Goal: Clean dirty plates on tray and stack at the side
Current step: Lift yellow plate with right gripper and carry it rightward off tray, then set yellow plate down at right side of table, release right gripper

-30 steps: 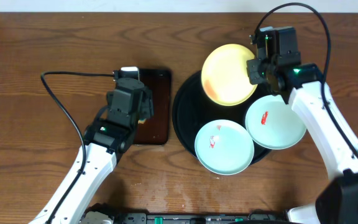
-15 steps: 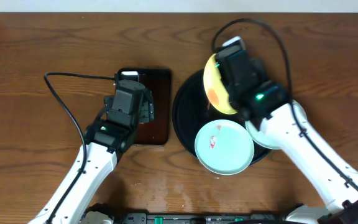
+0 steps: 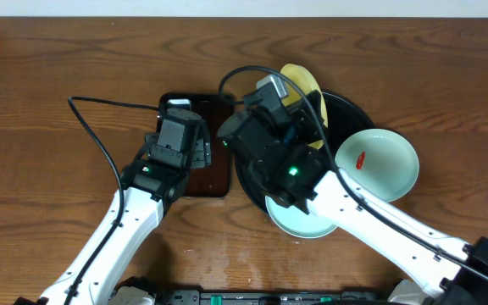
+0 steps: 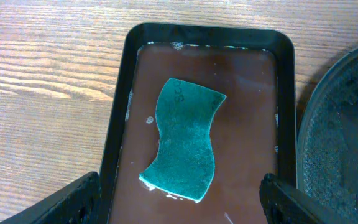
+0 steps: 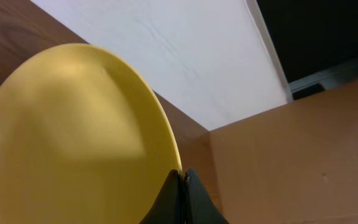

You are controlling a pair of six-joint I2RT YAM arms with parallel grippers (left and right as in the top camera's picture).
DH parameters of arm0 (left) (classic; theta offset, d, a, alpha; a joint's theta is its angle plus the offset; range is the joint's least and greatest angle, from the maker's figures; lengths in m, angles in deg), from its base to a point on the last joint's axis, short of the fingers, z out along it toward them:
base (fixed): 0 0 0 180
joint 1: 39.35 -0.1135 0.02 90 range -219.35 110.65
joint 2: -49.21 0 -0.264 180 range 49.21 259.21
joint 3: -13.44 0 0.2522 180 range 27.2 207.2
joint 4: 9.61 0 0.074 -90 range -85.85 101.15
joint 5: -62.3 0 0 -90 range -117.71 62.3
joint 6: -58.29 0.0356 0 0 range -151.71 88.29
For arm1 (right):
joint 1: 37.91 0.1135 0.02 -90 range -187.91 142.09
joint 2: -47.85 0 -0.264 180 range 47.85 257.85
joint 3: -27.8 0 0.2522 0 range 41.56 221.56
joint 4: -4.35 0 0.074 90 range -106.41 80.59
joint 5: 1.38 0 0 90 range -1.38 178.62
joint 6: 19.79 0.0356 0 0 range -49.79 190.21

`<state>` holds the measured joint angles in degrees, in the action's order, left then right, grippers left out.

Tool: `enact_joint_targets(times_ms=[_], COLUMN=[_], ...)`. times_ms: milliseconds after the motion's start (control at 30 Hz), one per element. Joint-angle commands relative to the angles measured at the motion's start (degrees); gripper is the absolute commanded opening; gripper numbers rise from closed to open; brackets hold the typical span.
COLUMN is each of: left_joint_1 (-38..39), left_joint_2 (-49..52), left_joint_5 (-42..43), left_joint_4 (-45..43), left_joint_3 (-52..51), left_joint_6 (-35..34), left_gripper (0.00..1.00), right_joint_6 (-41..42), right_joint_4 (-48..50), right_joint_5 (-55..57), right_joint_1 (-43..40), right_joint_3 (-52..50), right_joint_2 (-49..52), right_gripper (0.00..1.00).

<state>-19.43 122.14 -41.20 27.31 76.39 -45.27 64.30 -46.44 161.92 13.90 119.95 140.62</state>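
Note:
My right gripper is shut on the rim of the pale yellow plate and holds it tilted up on edge above the black round tray; overhead the yellow plate shows behind the right arm. One pale blue-white plate with a red smear sits on the tray's right side. A second pale plate lies at the tray's front, mostly hidden by the arm. My left gripper is open above the brown rectangular tray, just short of a green sponge.
The brown rectangular tray sits left of the round tray and holds brownish liquid with the sponge in it. The round tray's rim shows at the right of the left wrist view. A black cable loops from each arm above the wood table.
My right arm has swung left with the yellow plate, lifting and tilting it off the tray, and now covers the front pale plate. The left arm has barely moved.

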Motion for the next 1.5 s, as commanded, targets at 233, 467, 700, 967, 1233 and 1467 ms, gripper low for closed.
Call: enact_joint_targets(times_ms=[233, 467, 700, 967, 1233, 1467], left_joint_1=[-0.3, -0.3, -0.3, -0.3, -0.3, -0.3], left_joint_2=[0.4, 0.4, 0.4, 1.1, 5.4, 6.5], left_joint_5=[-0.5, -0.5, -0.5, -0.5, -0.3, 4.1], left_joint_4=[0.4, 0.4, 0.4, 0.4, -0.3, -2.5], left_joint_3=[-0.2, -0.2, -0.2, -0.2, -0.2, -0.2], left_joint_6=[-1.5, -1.8, -1.8, -1.8, -1.8, -1.8], left_gripper=[0.82, 0.82, 0.83, 0.83, 0.83, 0.83], right_joint_6=[0.1, 2.4, 10.8, 13.8, 14.1, 14.0], right_joint_4=[0.3, 0.2, -0.3, 0.2, 1.4, 0.0], right_joint_5=[5.3, -2.7, -29.3, -64.1, -91.2, -91.1], right_joint_1=[0.0, -2.7, -13.6, -32.8, -57.8, -73.3], right_joint_3=[1.2, 1.2, 1.2, 1.2, 1.2, 1.1], right_joint_2=[3.2, 3.9, 3.9, 3.9, 3.9, 3.9], right_gripper=[0.01, 0.01, 0.01, 0.01, 0.01, 0.01])
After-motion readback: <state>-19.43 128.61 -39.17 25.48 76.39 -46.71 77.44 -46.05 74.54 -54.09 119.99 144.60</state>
